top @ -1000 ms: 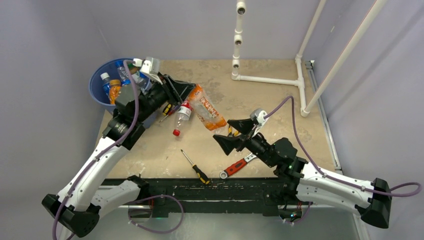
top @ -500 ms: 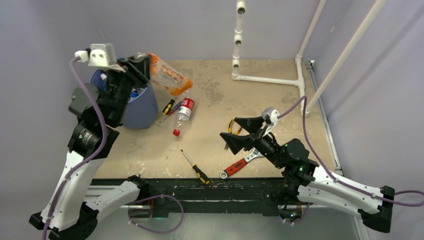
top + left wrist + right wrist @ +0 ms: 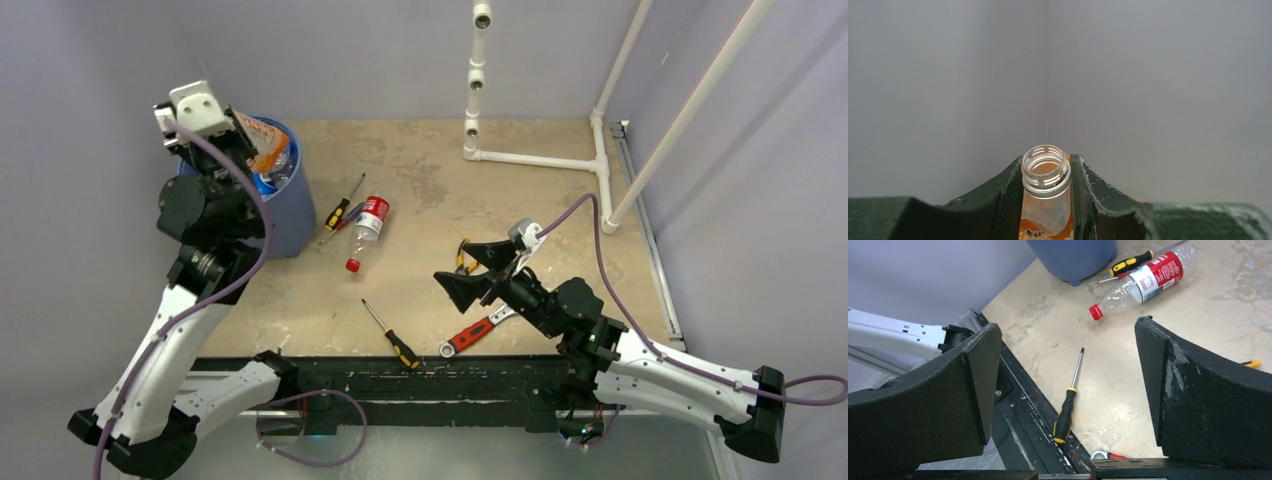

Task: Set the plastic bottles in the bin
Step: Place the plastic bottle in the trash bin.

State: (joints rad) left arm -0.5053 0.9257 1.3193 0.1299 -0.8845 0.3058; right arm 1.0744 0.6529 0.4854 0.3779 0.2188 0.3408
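Status: part done. Blue bin (image 3: 288,222), far-left of surface (image 3: 440,190), already holds bottles (image 3: 270,182); count n/a, arm blocks most of the mouth. Item in transit: orange-label bottle (image 3: 266,140). L hand (image 3: 1047,164) is closed narrow on its neck and holds it above the bin mouth, not yet dropped. Axis runs across the fingers: capless mouth faces back up toward the wrist camera, body sticks out on the fingers' far side. Outstanding: 1 red-label bottle (image 3: 367,224) lying flat on surface, near the bin's right side, just beside crossed screwdrivers (image 3: 340,213). Long axis diagonal, red cap to near-left, base to far-right. R hand (image 3: 1068,325) wide open, empty, hovering by pliers (image 3: 462,257) & wrench (image 3: 472,333), apart from that bottle. Est.: release, then 1 more pickup.
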